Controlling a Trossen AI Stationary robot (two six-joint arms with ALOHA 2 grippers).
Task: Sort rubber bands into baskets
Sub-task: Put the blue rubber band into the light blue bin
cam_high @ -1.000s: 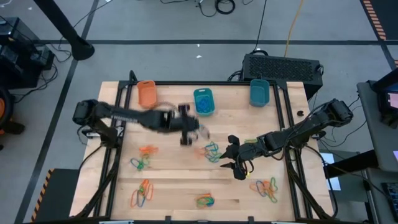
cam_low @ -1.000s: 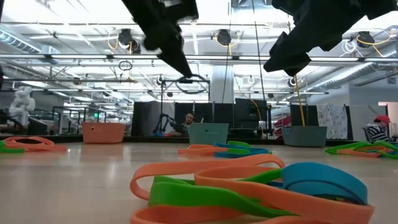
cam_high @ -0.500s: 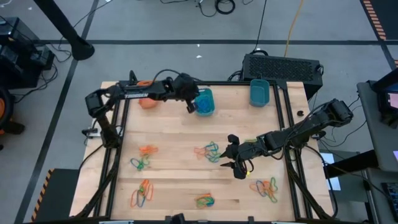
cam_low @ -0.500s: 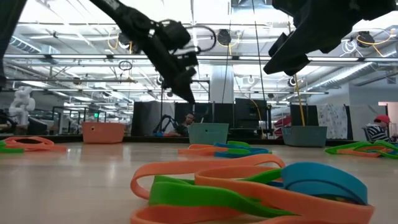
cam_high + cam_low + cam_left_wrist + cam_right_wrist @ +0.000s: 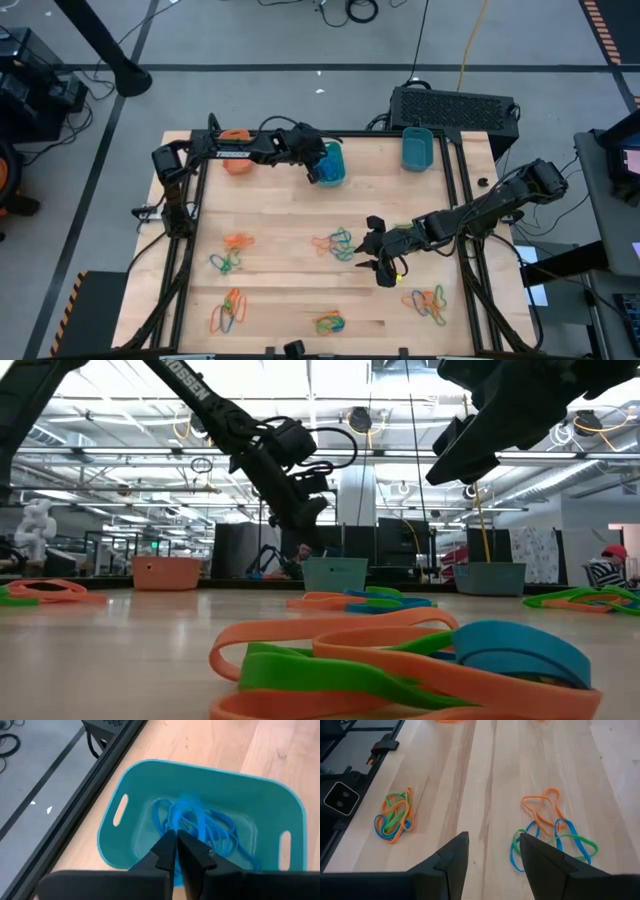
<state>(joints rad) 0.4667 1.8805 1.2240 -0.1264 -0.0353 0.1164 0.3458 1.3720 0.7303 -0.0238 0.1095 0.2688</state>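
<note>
My left gripper [image 5: 319, 172] hangs over the middle teal basket [image 5: 330, 165], fingers pointing down into it. In the left wrist view its fingertips [image 5: 176, 839] stand a narrow slit apart with a blue rubber band still between them. Blue rubber bands [image 5: 197, 822] lie on the basket's floor below. The orange basket [image 5: 236, 155] and the second teal basket [image 5: 417, 148] stand along the far edge. My right gripper [image 5: 372, 255] hovers open right of a mixed clump of rubber bands [image 5: 338, 243], which shows ahead of its fingers [image 5: 552, 835].
More clumps of bands lie near the left edge [image 5: 230, 252], near the front edge [image 5: 229, 310] [image 5: 329, 322] and at the front right [image 5: 428, 303]. A big black box [image 5: 455, 105] stands beyond the far right corner. Black frame rails [image 5: 183, 240] line the table's sides.
My left gripper has swung from the table's middle toward the far edge and come down over the middle teal basket. My right arm has kept still.
</note>
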